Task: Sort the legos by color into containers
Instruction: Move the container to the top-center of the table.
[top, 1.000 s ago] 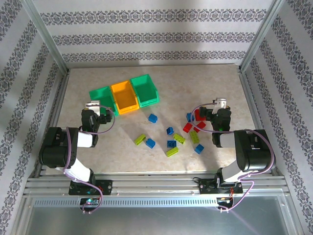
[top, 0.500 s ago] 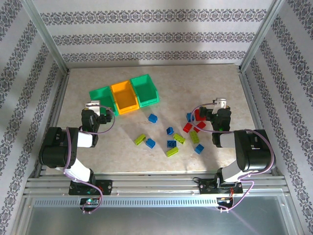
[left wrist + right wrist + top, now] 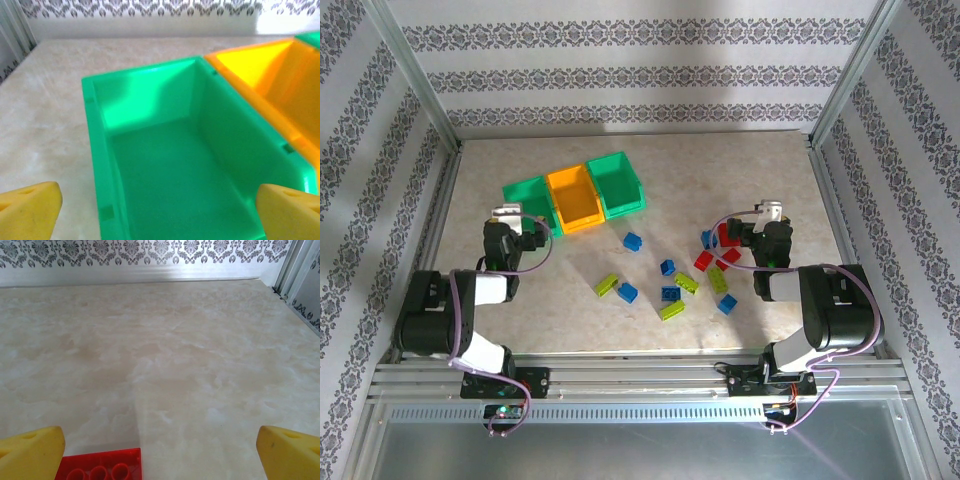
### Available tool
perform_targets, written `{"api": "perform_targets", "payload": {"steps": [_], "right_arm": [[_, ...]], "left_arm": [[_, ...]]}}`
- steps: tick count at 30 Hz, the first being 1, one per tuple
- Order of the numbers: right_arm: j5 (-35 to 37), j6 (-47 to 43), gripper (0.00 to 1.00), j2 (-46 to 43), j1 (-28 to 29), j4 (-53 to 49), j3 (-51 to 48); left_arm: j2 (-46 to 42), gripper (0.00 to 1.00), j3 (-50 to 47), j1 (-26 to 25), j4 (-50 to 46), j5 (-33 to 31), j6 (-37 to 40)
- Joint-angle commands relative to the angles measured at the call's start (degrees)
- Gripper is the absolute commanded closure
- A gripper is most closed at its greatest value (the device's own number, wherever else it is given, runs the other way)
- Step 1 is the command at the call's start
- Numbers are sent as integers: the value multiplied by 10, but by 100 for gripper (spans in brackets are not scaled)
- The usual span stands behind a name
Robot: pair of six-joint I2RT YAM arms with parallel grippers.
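Left gripper point(image 3: 532, 228) and right gripper point(image 3: 735, 228) both spread wide, clamped on nothing. Legos point(image 3: 670, 293): small studded bricks of glossy plastic in blue, red and yellow-green, scattered loose across the middle and right of the table point(image 3: 770, 170). One red brick point(image 3: 100, 467), hollow underside up, at the bottom edge of the right wrist view, just beside the left-hand one of the two matte yellow wedge-shaped pads point(image 3: 30, 452); touching or not, cannot tell. Containers point(image 3: 573, 200): smooth, thin-walled, open-top rectangular bins pressed side by side in a slanted row, orange between two green, at the left rear. Left gripper's yellow pads point(image 3: 30, 210) poised at the near end of the leftmost green bin point(image 3: 150, 150), one at each side, apart from its walls. Arms folded low, elbows back near the bases, wrists stretched forward and roughly level. Tabletop mottled beige, stone-like, faintly glossy. Patterned wallpaper point(image 3: 640, 60) on the enclosing walls.
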Motion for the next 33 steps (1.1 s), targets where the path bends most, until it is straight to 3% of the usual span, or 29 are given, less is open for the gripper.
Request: {"api": "perform_targets", "payload": {"steps": [1, 6, 11, 16, 22, 26, 33], "right_arm": [[-7, -9, 2, -20, 6, -14, 12], [8, -6, 2, -61, 9, -46, 11], [109, -3, 1, -131, 33, -128, 24], [220, 3, 2, -194, 72, -245, 59], [310, 69, 2, -240, 121, -443, 125], [308, 146, 2, -264, 142, -563, 156], [282, 217, 2, -302, 170, -674, 176]], "left_arm": [[-46, 0, 12, -6, -57, -13, -12], [-111, 0, 35, -6, -132, -27, -35], [-147, 0, 101, -6, -260, -21, -115], [-126, 0, 179, -11, -382, -8, -217], [-46, 0, 264, -64, -478, -19, -249], [16, 0, 304, -99, -508, -45, -264], [84, 0, 343, -114, -533, -59, -279]]}}
